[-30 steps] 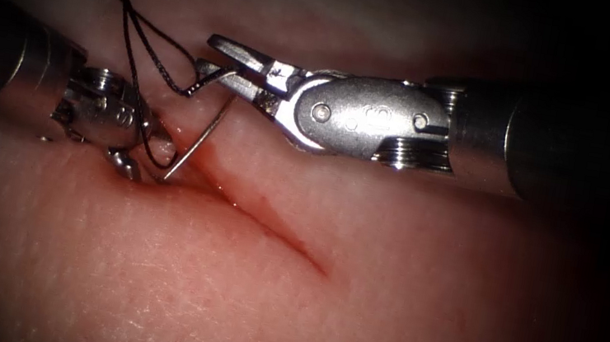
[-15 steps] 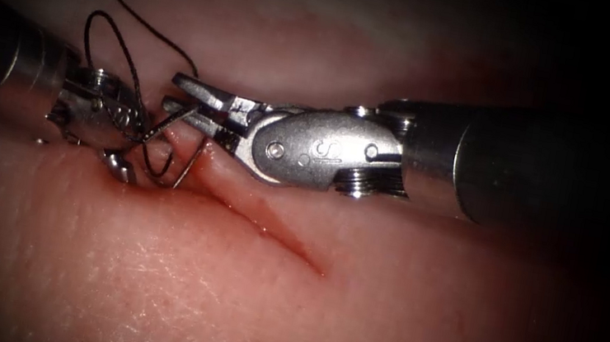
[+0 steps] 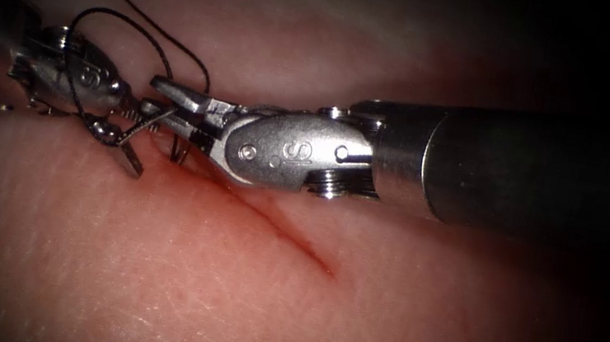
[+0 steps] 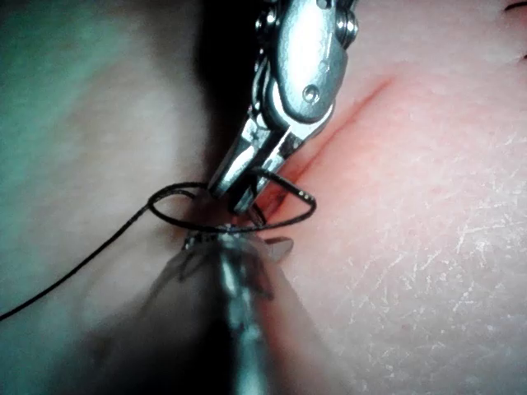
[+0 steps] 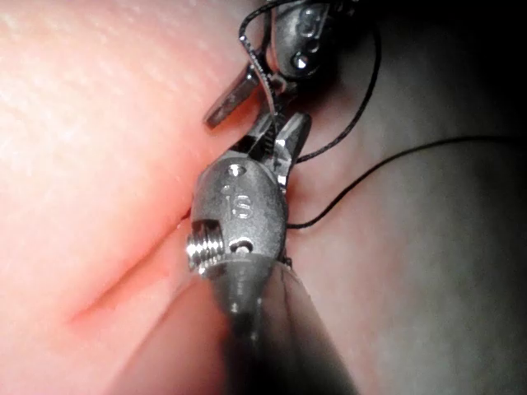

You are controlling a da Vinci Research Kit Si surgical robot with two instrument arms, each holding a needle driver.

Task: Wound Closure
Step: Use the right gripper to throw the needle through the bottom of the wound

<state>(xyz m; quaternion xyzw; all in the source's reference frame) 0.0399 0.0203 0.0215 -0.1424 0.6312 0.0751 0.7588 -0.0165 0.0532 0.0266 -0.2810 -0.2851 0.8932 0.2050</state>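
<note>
Right pincer (image 3: pixel 167 101) gripping needle (image 3: pixel 145 128) near its tail, seemingly; left pincer (image 3: pixel 126 152) gaping, empty. Am keeping thread (image 3: pixel 110 15) loop untangled.

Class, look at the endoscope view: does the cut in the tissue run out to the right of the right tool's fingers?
Yes. The cut runs down and rightward across the tissue, past the right tool.
</note>
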